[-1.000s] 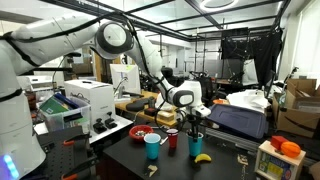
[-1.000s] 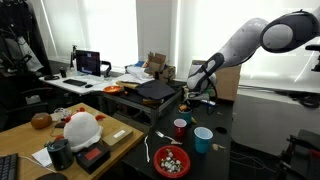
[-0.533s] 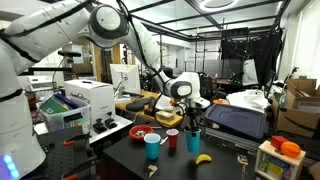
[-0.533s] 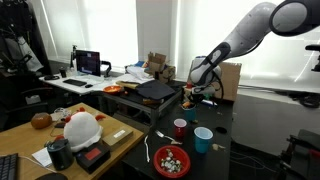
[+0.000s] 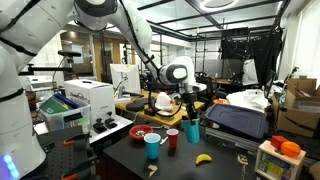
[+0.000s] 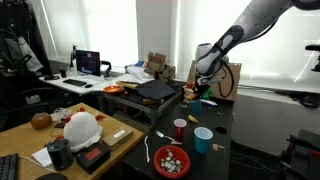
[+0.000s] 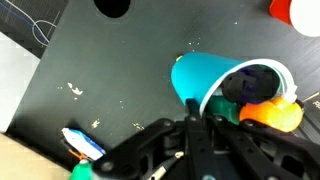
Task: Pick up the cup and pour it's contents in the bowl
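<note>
Hanging over the dark table (image 5: pixel 228 165) in an exterior view, the gripper (image 5: pixel 191 118) is clenching the cup (image 5: pixel 192 131) by its rim, upright and clear of the tabletop. Banana (image 5: pixel 203 158), small red cup (image 5: pixel 172 138), teal cup (image 5: pixel 152 147) and the bowl (image 5: pixel 143 132) are sitting below.

In an exterior view the bowl (image 6: pixel 172 160) is lying well apart from the raised gripper (image 6: pixel 199 98).

Wrist view: the fingers (image 7: pixel 190 140) are pinching the cup (image 7: pixel 205 78), with dark and orange contents showing inside.

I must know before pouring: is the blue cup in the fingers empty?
No, in the wrist view the blue cup has orange, green and dark pieces inside it.
</note>
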Robot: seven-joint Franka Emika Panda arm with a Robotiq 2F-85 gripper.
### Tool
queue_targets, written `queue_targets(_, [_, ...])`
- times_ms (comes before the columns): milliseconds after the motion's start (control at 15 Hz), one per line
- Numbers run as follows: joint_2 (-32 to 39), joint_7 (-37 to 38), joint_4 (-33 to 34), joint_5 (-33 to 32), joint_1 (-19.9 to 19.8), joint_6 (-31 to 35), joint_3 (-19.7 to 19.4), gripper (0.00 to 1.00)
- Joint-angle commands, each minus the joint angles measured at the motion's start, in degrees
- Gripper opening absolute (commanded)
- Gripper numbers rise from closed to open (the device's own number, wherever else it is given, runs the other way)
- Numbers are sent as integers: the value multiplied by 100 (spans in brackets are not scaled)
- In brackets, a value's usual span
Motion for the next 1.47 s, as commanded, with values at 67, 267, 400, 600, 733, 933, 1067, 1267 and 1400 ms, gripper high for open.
queue_targets(67, [-724, 11, -703, -688, 457, -41, -217, 1])
queue_targets(267, [-870, 9, -798, -1065, 651, -41, -174, 1])
queue_targets(400, [-933, -11, -839, -1231, 752, -58, -118, 1])
queue_targets(600, [-1002, -20, -884, -1423, 909, -67, -49, 1])
queue_targets(733, [-1068, -38, -948, -1536, 1011, -53, 25, 1])
queue_targets(933, [-1152, -62, -1051, -1659, 1141, -9, 190, 1])
queue_targets(1067, [-1176, -45, -1118, -1774, 1244, 16, 266, 1])
queue_targets(1267, [-1188, -47, -1182, -1967, 1385, -8, 356, 1])
queue_targets(1400, [-1168, -35, -1202, -2096, 1497, -25, 400, 1])
